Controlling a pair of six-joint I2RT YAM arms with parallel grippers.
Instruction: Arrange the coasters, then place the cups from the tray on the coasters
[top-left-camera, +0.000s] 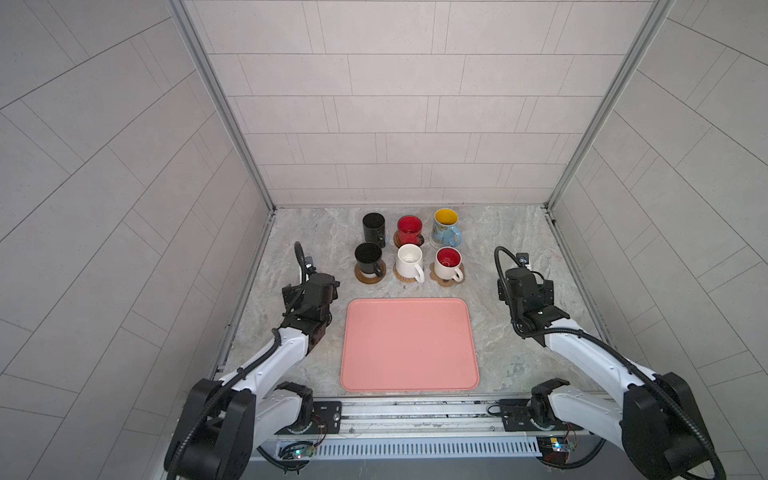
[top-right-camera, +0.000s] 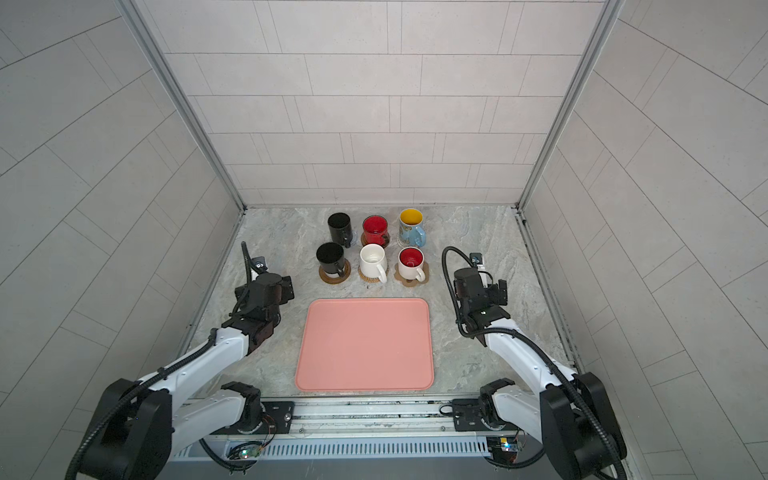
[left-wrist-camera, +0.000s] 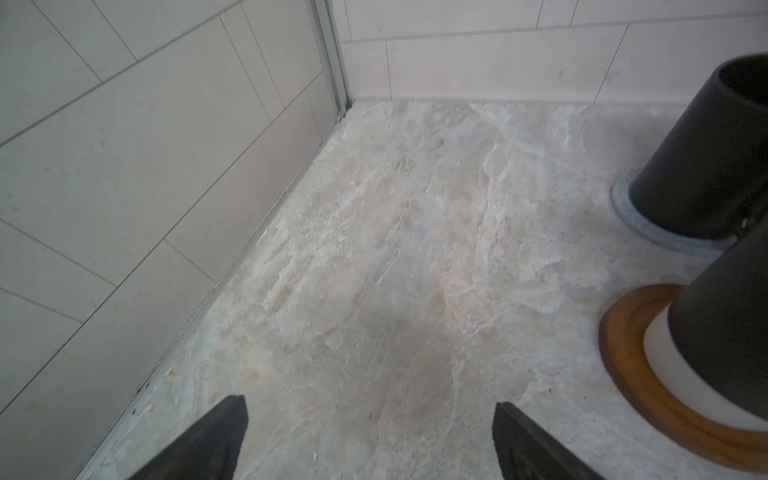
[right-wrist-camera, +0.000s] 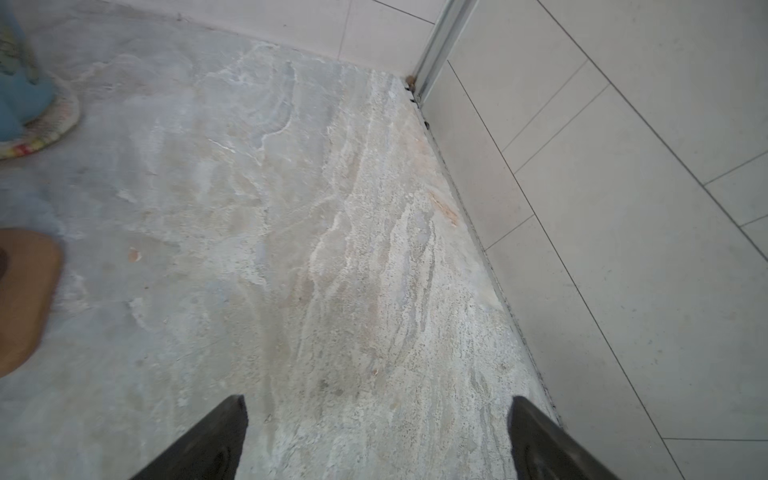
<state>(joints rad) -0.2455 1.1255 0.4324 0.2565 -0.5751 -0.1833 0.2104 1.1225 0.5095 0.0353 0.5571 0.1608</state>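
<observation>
Six cups stand in two rows behind the tray (top-left-camera: 409, 345), which holds nothing. Back row: a black cup (top-left-camera: 373, 228), a red cup (top-left-camera: 409, 230), a blue cup with yellow inside (top-left-camera: 446, 227). Front row: a black cup (top-left-camera: 368, 259) on a brown disc coaster (top-left-camera: 370, 280), a white cup (top-left-camera: 409, 262) on a tan rattan coaster (top-left-camera: 404, 277), a white cup with red inside (top-left-camera: 448, 263) on a paw-shaped coaster (top-left-camera: 445, 283). My left gripper (left-wrist-camera: 370, 405) hangs open over bare table left of the black cups. My right gripper (right-wrist-camera: 376, 401) is open over bare table right of the cups.
In the left wrist view the back black cup (left-wrist-camera: 706, 158) sits on a grey-blue coaster (left-wrist-camera: 648, 224). In the right wrist view the blue cup (right-wrist-camera: 16, 95) rests on a whitish woven coaster (right-wrist-camera: 54, 120). Tiled walls (top-left-camera: 232, 266) close in the table at both sides and the back.
</observation>
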